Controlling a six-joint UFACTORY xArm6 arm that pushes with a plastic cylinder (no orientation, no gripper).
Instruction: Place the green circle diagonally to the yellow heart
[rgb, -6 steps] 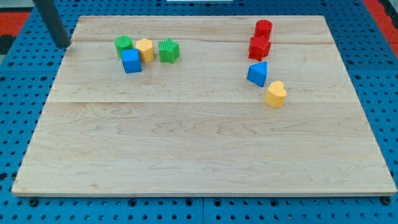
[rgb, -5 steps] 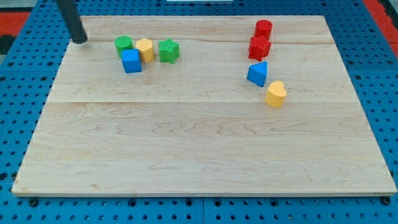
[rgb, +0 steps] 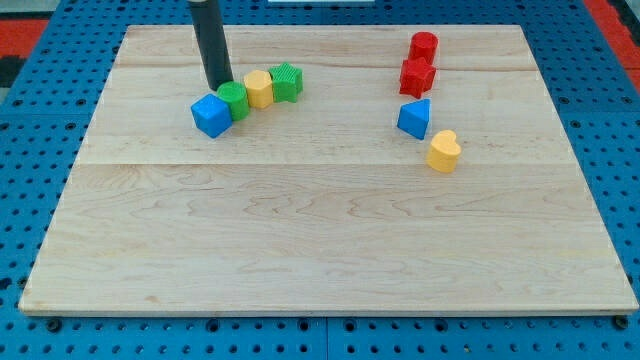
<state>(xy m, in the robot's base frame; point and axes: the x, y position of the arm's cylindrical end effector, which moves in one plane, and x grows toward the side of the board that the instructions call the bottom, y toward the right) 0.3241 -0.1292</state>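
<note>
Lay on a pale wooden worktop (rgb: 320, 240) over blue pegboard (rgb: 30, 150): two green, two blue, two red, two yellow blocks; my tip (rgb: 219, 85) touching the green circle (rgb: 235, 99); no fingers fitted.

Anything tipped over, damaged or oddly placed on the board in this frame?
Nothing damaged or tipped. All blocks sit flat on the board. My tip is right against the green circle, packed in a slanted row with the blue cube, yellow block and green star. The yellow heart sits far off at the view's right.
</note>
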